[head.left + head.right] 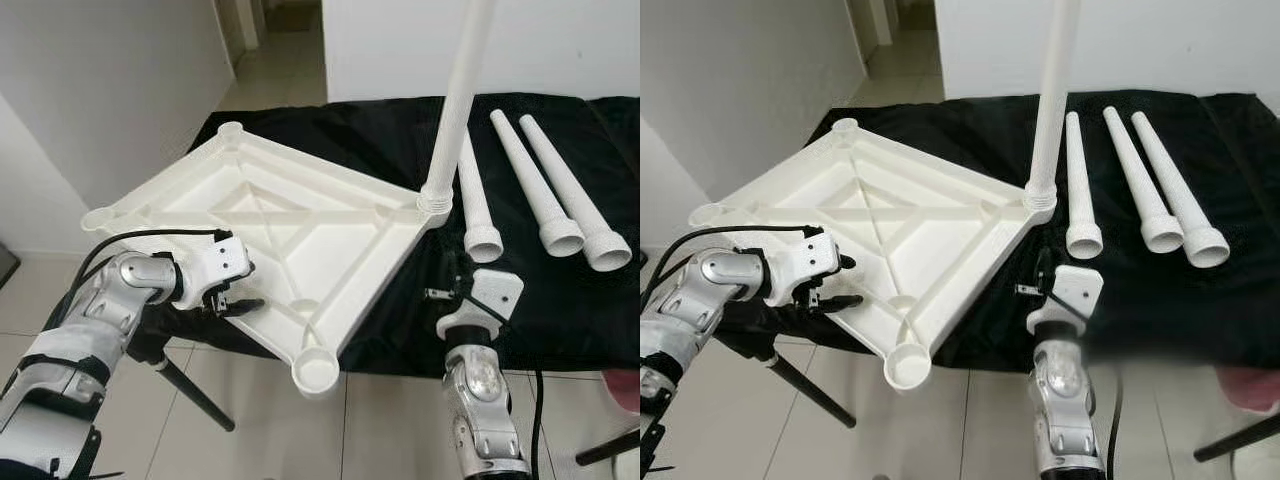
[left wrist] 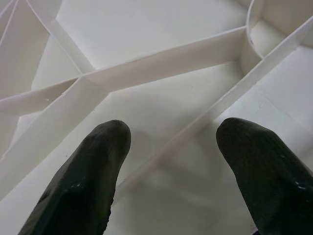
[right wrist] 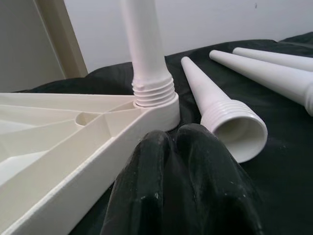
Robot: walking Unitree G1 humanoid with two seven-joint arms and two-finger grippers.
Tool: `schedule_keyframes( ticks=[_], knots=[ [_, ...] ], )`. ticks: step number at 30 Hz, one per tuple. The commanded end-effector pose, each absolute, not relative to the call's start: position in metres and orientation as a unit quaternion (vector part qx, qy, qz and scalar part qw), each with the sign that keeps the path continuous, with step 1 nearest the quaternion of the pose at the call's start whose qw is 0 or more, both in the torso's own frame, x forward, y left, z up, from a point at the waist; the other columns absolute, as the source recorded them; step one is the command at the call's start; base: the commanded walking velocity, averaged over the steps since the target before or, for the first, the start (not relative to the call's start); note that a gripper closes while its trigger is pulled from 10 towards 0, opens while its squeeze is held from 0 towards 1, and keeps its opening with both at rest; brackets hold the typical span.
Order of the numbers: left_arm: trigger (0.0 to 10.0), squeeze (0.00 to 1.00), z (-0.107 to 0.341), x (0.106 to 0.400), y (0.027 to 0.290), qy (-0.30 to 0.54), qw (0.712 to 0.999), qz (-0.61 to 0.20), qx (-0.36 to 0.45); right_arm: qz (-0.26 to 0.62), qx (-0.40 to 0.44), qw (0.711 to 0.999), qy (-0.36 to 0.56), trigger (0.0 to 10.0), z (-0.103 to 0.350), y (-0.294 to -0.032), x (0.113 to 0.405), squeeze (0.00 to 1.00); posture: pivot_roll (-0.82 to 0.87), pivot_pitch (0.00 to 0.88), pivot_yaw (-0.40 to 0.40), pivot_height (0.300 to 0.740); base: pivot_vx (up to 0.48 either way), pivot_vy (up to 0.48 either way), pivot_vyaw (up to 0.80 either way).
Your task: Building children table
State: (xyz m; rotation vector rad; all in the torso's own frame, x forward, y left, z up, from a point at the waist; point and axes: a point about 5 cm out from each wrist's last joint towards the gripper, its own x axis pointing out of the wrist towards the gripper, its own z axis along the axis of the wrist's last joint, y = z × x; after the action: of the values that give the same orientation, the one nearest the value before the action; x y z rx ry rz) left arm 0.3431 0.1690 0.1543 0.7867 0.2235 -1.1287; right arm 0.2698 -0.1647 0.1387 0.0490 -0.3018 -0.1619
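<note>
Down on the worktop [image 1: 560, 300], which wore a black cloth, lay a big white tabletop [image 1: 290, 225], flipped over so its ribs showed. Its near corner socket [image 1: 317, 372] stuck out past the worktop's front edge, over the tiled floor [image 1: 390, 425]. Its left corner also hung past the cloth.

One leg [image 1: 458, 100] stood upright, screwed into the tabletop's right corner. Three loose legs [image 1: 545, 185] lay side by side on the cloth to its right, wide ends toward the robot. The nearest loose leg lay just beside the standing one. Bare cloth stretched in front of them.

The left pincer [image 1: 238, 298] was at the tabletop's near-left edge. Its two black fingers [image 2: 93, 176] were spread apart, holding nothing, with the white ribs right below them.

The right pincer [image 3: 183, 183] sat low over the cloth, near the standing leg's base. Its fingers were pressed together, empty, pointing at the screwed corner.
</note>
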Motion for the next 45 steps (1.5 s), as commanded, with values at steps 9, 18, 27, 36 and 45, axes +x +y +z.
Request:
schedule_keyframes(
  ticks=[9,18,27,36,45],
  knots=[
    [10.0,0.0,0.134,0.346,0.166,0.147,0.733,-0.547,0.377,-0.077,0.017,0.987,-0.142,10.0,0.14,-0.163,0.265,0.0,-0.09,0.104,0.163,0.74,0.0,0.0,0.0],
    [10.0,0.0,0.127,0.353,0.165,0.19,0.741,-0.548,0.337,-0.075,0.014,0.988,-0.131,10.0,0.14,-0.162,0.26,0.0,-0.1,0.126,0.177,0.74,0.0,0.0,0.0],
    [0.0,0.0,0.122,0.353,0.168,0.216,0.735,-0.556,0.323,-0.079,0.012,0.99,-0.117,10.0,0.136,-0.161,0.252,0.0,-0.11,0.153,0.19,0.74,0.0,0.0,0.0],
    [0.0,0.0,0.121,0.352,0.175,0.223,0.737,-0.552,0.319,-0.078,0.012,0.991,-0.108,10.0,0.134,-0.16,0.248,0.0,-0.11,0.154,0.19,0.74,0.0,0.0,0.0],
    [0.0,0.0,0.129,0.355,0.175,0.201,0.753,-0.553,0.294,-0.072,0.012,0.991,-0.108,10.0,0.135,-0.157,0.251,0.0,-0.1,0.136,0.179,0.74,0.0,0.0,0.0]
  ],
)
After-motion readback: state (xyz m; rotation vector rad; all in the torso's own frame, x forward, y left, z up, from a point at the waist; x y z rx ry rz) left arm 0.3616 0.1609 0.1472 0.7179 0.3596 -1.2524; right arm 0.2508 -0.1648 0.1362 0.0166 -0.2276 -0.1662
